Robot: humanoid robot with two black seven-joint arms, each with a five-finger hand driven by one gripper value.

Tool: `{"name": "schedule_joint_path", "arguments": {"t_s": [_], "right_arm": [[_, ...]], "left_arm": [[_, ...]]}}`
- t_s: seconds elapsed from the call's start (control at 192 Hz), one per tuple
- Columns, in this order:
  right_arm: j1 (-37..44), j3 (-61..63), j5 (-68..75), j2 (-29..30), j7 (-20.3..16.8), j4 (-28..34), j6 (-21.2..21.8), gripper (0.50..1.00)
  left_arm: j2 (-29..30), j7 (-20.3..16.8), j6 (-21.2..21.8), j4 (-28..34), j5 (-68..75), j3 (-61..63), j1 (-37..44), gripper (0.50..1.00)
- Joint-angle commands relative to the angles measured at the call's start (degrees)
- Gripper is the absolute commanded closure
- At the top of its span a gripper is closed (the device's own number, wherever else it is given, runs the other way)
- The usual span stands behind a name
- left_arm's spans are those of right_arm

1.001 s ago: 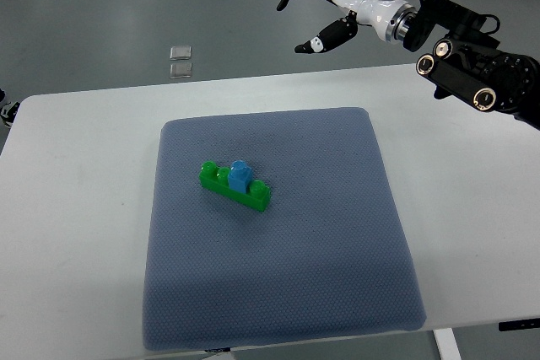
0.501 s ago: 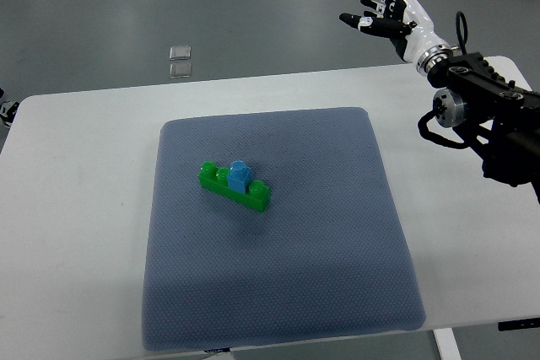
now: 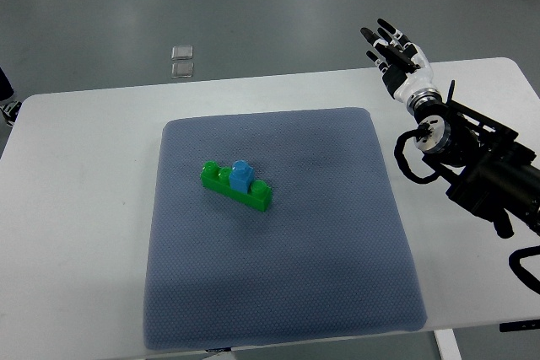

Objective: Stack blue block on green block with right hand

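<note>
Top view shows the right hand [image 3: 396,55] now lowered toward the far right of the table [image 3: 76,208], fingers straight and empty, well away from the mat [image 3: 278,292]. Mid-mat, the blue block [image 3: 241,176] sits on the green block [image 3: 235,187]; stacking looks finished.

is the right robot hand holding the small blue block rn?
No. The right robot hand is open near the table's far edge, while the small blue block sits on the long green block.
</note>
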Motion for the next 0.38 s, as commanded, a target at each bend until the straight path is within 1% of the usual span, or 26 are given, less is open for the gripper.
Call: {"name": "schedule_joint_path", "arguments": {"t_s": [0.0, 0.115, 0.375], "right_arm": [[-0.1, 0.3, -0.7, 0.1, 0.2, -0.2, -0.6, 0.587], [-0.2, 0.0, -1.1, 0.3, 0.4, -0.2, -1.8, 0.587], [-1.2, 0.1, -1.2, 0.3, 0.5, -0.1, -1.8, 0.587]], "left_arm": [[0.0, 0.0, 0.0, 0.0, 0.0, 0.0, 0.0, 0.500], [0.0, 0.0, 0.0, 0.0, 0.0, 0.0, 0.0, 0.500], [0.0, 0.0, 0.0, 0.0, 0.0, 0.0, 0.0, 0.500]]}}
